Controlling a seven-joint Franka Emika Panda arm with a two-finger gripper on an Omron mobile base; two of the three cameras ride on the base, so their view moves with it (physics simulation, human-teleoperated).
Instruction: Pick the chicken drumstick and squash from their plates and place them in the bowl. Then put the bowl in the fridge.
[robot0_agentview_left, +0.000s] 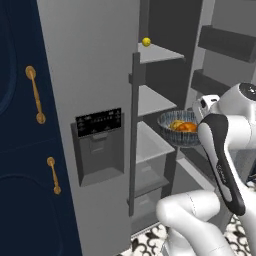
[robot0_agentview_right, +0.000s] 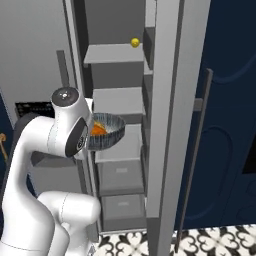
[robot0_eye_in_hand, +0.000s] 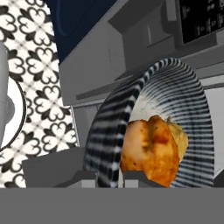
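Note:
My gripper is shut on the near rim of the bowl, one dark fingertip on each side of the wall. The bowl is dark grey and striped. It hangs in the air at the open fridge, level with a middle shelf. The orange-brown chicken drumstick lies inside the bowl with the yellow squash tucked behind it. Both base views show the drumstick in the bowl. The plates are out of view.
A small yellow ball sits on the fridge's top shelf. The fridge door with its dark dispenser panel stands shut on the left. Navy cabinets with brass handles flank the fridge. Drawers fill the bottom.

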